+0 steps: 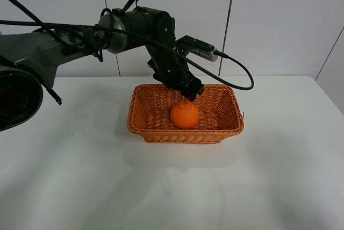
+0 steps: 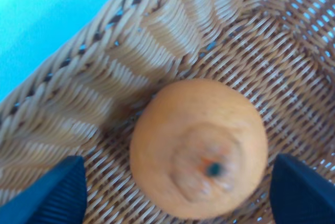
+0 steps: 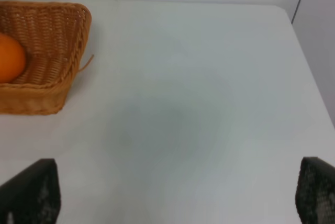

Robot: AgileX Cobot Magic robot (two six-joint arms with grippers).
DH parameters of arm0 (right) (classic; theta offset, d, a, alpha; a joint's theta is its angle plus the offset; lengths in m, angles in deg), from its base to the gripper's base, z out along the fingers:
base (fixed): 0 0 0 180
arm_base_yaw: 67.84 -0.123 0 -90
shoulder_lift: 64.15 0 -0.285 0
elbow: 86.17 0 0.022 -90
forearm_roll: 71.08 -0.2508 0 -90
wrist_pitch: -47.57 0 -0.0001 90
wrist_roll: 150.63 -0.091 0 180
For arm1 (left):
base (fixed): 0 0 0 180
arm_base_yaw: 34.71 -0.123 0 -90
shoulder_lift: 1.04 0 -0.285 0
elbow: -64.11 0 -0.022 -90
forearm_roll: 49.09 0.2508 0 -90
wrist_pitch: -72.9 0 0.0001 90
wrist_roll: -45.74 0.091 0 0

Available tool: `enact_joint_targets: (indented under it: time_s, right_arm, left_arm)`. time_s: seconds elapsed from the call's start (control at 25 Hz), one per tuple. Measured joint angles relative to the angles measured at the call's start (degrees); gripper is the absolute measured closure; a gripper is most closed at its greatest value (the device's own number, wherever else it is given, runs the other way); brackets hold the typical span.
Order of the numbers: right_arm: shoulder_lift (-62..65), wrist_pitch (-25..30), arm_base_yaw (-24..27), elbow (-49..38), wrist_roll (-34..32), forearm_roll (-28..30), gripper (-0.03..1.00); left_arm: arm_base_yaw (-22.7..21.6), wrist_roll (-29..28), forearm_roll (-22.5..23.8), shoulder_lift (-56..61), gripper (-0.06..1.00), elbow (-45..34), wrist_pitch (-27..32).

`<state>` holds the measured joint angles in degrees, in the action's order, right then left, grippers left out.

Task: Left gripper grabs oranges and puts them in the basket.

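The orange [image 1: 184, 115] sits on the floor of the wicker basket [image 1: 226, 128] near its middle, knobbly top up. My left gripper [image 1: 191, 93] hangs just above it over the basket's back part. In the left wrist view the orange [image 2: 199, 148] lies on the weave between my two spread fingertips [image 2: 57, 192], which stand apart from it on either side, so the gripper is open. My right gripper [image 3: 172, 195] is open and empty over bare table; its view shows the basket's end [image 3: 73, 41] and part of the orange [image 3: 10, 56].
The white table [image 1: 80, 176] carries only the basket. A white panelled wall [image 1: 269, 20] stands behind. The table's right edge [image 3: 309, 62] shows in the right wrist view. A black cable [image 1: 236, 79] loops from the left arm above the basket's back rim.
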<state>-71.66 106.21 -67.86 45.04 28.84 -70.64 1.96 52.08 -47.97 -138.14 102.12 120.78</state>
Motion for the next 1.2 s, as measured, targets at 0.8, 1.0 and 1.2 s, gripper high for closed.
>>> enact_joint_targets:
  time_s: [0.8,1.0,1.2]
  right_arm:
    - [0.0,0.0,0.0,0.0,0.0,0.0,0.27]
    - [0.0,0.0,0.0,0.0,0.0,0.0,0.27]
    - [0.0,0.0,0.0,0.0,0.0,0.0,0.27]
  left_arm:
    - [-7.45,-6.34,11.32,10.93,0.12,0.3,6.64]
    - [-17.38,-6.34,11.32,15.54,0.12,0.3,7.23]
    - [-29.22,-5.85,11.37,18.9,0.12,0.3,7.56]
